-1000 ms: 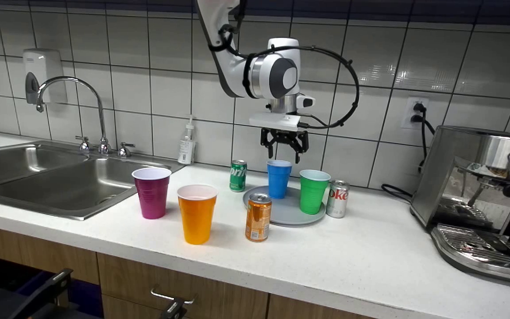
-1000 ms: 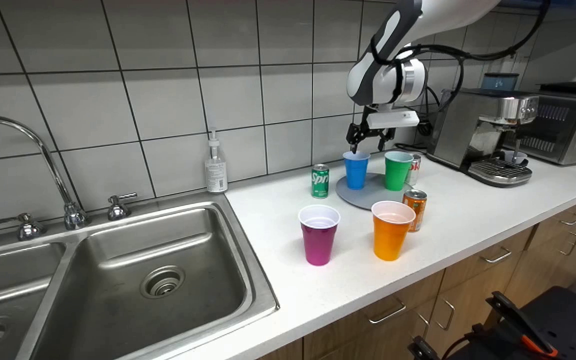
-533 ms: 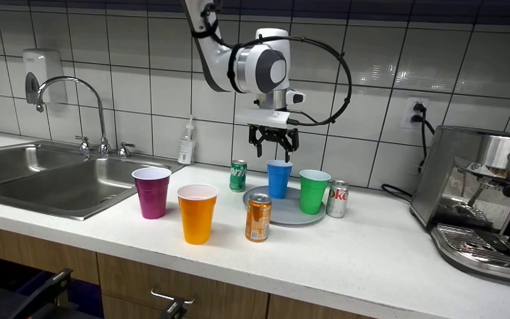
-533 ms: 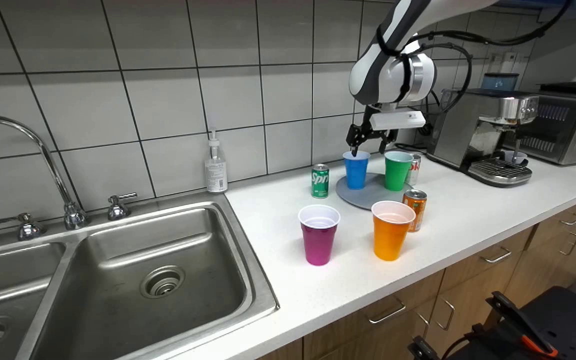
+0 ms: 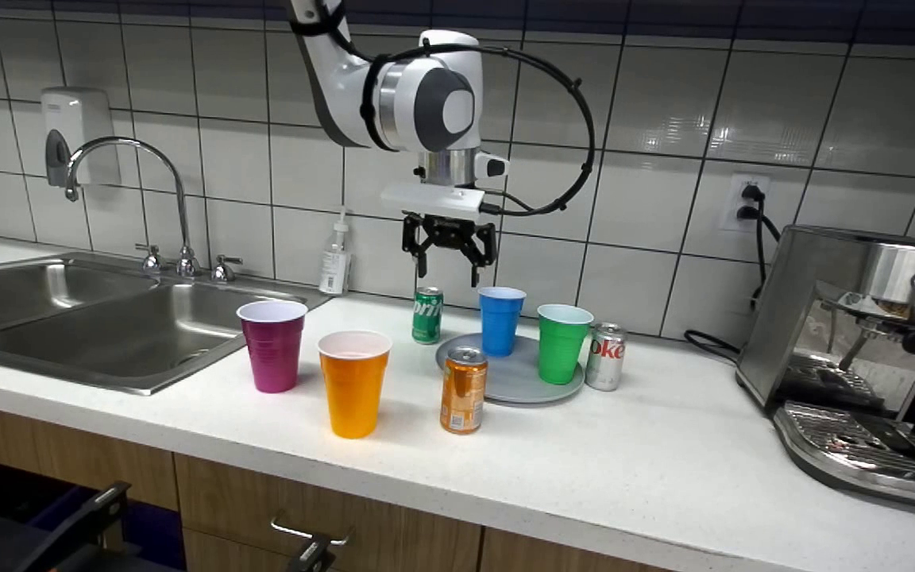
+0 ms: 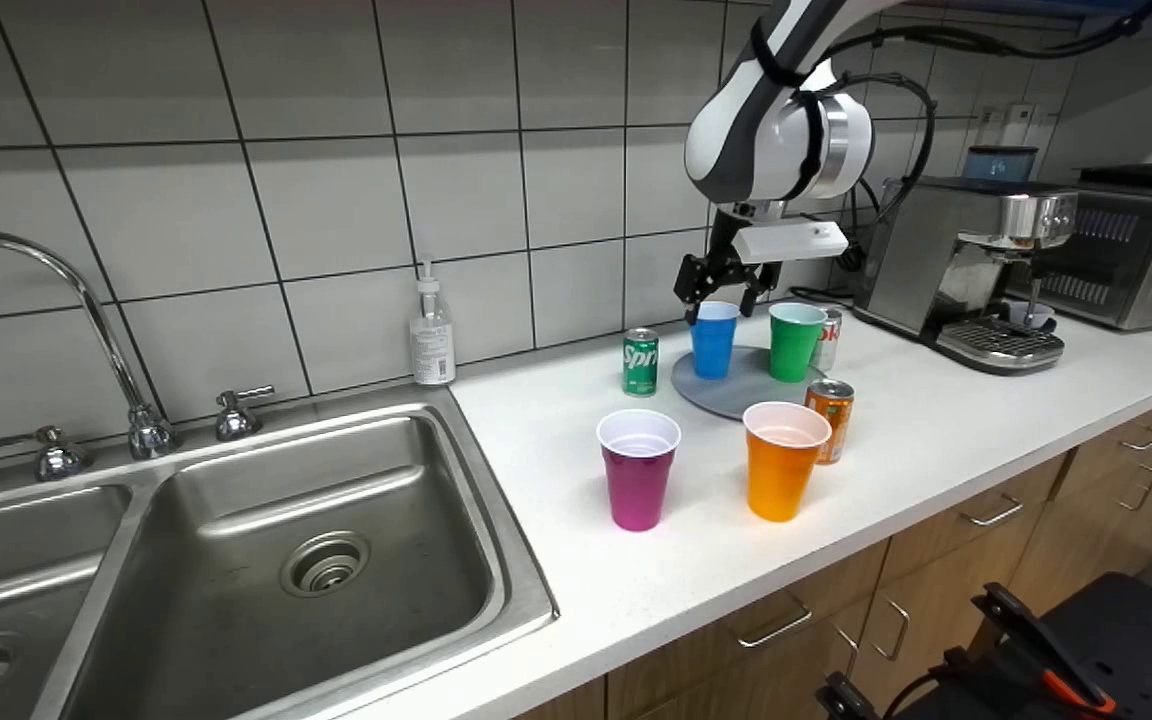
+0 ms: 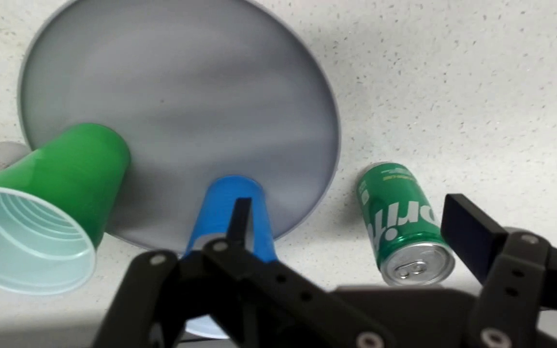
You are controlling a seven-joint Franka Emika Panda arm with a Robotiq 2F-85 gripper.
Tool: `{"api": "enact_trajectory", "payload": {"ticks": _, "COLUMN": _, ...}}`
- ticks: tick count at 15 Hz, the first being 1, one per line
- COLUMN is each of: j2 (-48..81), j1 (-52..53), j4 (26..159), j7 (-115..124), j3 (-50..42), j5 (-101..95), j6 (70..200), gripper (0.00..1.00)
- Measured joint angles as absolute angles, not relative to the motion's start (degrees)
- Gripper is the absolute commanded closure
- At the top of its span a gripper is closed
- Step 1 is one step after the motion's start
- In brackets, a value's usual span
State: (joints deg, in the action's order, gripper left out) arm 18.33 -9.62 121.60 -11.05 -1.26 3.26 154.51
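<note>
Black and splayed, your gripper (image 5: 448,274) is hanging above the back of the counter (image 5: 632,445), its jaws standing wide apart. In the wrist view, one finger (image 7: 241,220) is covering part of the blue cup (image 5: 500,326), but the two are not touching. The green can (image 7: 394,212) is showing between your fingertips there, nearer the other one; it is standing upright on the counter, just beside the plate (image 5: 513,383). The blue cup is standing mouth up on that plate, and the green cup (image 5: 561,349) is sharing it. Just beyond the plate's rim, a silver can (image 5: 607,359) is standing near the green cup. In an exterior view, an orange can (image 5: 463,393) is standing in front of the plate, with the orange cup (image 5: 353,391) and purple cup (image 5: 273,351) standing apart, nearer the sink (image 6: 513,560). Toward the counter's other end, you are seeing a coffee machine (image 6: 936,255).
</note>
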Motion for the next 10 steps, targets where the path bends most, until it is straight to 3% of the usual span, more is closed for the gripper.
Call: {"api": "enact_trajectory", "payload": {"ticks": 10, "j2": 9.78, "j1": -9.59, "j4": 131.22, "j7": -25.11, "j3": 2.64, "j5": 10.12, "j6": 151.04, "gripper": 0.00}}
